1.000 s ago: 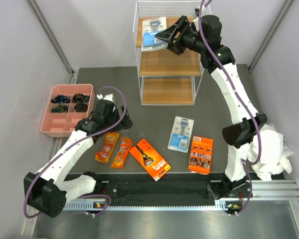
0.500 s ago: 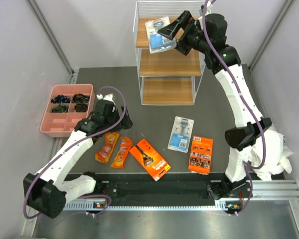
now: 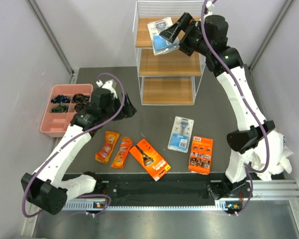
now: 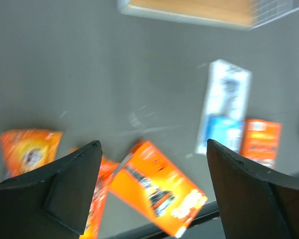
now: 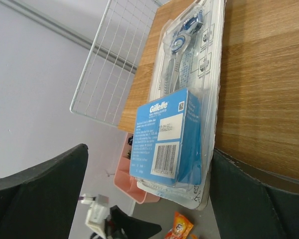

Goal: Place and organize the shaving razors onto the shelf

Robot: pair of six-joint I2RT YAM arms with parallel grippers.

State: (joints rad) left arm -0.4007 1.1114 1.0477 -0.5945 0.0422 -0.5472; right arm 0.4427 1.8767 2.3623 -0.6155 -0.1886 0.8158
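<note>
Well, the blue pack [image 5: 182,99] hangs over the shelf [image 5: 259,74] at 6 o'clock (right claw [image 5: 149,152] spread wide); a bump could drop it.

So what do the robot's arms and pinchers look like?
The left arm and right arm are white tubes with black joints, and purple cables loop along them. The left gripper and right gripper are black, with two chunky wedge-shaped fingers each.

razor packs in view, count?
6. One blister card on the shelf, top board; on the table: two orange pouches, orange-black box, second blister card, orange card.
</note>
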